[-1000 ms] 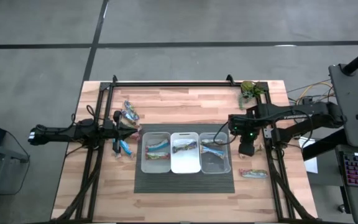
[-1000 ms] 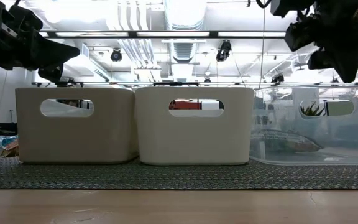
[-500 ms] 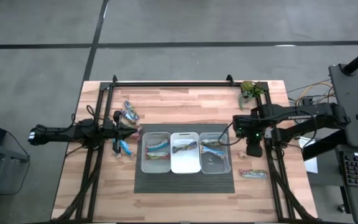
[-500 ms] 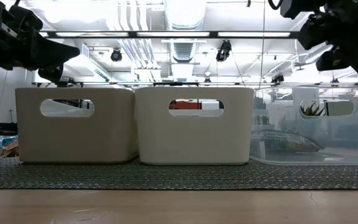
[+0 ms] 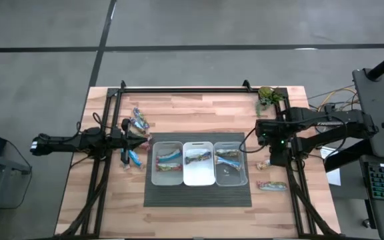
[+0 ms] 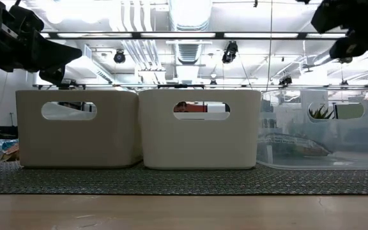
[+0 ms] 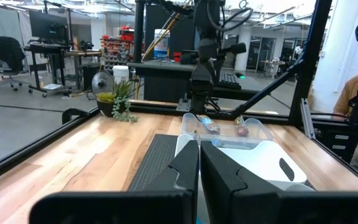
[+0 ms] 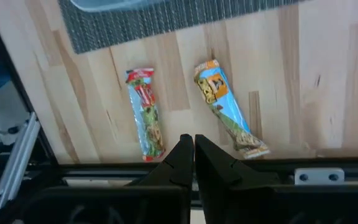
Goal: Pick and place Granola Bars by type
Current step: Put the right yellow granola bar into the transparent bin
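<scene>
Since a second ago the right arm has drawn outward from the right bin (image 5: 231,167) toward the desk's right edge, so the right gripper (image 5: 277,159) now hangs past the mat's right border; in the low view it has slid almost out at the upper right corner. The left arm has not moved, and the bins and bars lie as they did.

The right gripper's fingers (image 8: 180,154) are closed together and empty, above bare wood near the right edge. Beneath them lie two Granola Bars: a red-marked bar (image 8: 145,112) and a blue-and-orange bar (image 8: 230,109). They lie side by side, apart from each other, just off the mat (image 5: 199,195) beside the desk's right rail; in the high view the red-marked bar (image 5: 272,186) has its long axis running left to right along the desk, near the front right corner, and the other (image 5: 261,165) shows only as a small piece by the gripper.

The left gripper (image 5: 141,141) hovers near the left bin's (image 5: 168,172) rear left corner, fingers (image 7: 188,163) shut with nothing between them. Loose bars lie near it: a silvery cluster (image 5: 139,121) toward the rear and a blue bar (image 5: 134,157) angled diagonally just left of the mat. Each of the three bins holds bars lying roughly crosswise, including the middle bin (image 5: 198,163).
</scene>
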Controlling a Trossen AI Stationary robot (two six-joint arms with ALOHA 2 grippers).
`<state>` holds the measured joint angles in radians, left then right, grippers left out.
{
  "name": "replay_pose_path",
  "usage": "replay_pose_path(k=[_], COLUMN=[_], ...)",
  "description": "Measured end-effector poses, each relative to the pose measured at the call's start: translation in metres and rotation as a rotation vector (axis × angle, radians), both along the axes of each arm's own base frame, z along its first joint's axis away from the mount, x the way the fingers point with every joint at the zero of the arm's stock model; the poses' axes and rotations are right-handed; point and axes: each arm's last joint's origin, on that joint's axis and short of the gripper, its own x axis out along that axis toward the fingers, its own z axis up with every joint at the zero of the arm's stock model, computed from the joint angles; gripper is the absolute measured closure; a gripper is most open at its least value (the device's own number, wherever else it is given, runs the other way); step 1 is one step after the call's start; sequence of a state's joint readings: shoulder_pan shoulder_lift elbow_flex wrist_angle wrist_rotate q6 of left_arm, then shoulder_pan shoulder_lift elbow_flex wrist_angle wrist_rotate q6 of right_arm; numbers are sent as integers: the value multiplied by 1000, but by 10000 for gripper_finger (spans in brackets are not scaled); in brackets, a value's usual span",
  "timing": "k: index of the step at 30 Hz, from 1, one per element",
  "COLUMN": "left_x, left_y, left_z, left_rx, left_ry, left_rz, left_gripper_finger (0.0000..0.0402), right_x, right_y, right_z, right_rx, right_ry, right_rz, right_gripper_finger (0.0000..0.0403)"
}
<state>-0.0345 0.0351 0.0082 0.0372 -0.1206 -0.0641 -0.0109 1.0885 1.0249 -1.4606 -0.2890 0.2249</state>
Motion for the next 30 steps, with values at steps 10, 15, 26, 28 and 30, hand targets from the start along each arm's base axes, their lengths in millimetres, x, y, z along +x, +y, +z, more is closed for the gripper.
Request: replay_pose_path(k=[10, 15, 26, 28, 30], left_x=[0, 0, 0, 0, 0], left_y=[0, 0, 0, 0, 0], left_z=[0, 0, 0, 0, 0], left_rx=[0, 0, 0, 0, 0], left_ry=[0, 1, 0, 0, 0], left_rz=[0, 0, 0, 0, 0], left_gripper_finger=[402, 402, 402, 402, 402], right_x=[-2, -10, -18, -20, -21], right_y=[0, 0, 0, 0, 0], right_z=[15, 21, 5, -2, -10], right_rx=[-2, -4, -2, -2, -2], right_ry=[0, 14, 66, 84, 107], right_rz=[16, 20, 10, 15, 16], right_gripper_finger=[394, 394, 394, 394, 394])
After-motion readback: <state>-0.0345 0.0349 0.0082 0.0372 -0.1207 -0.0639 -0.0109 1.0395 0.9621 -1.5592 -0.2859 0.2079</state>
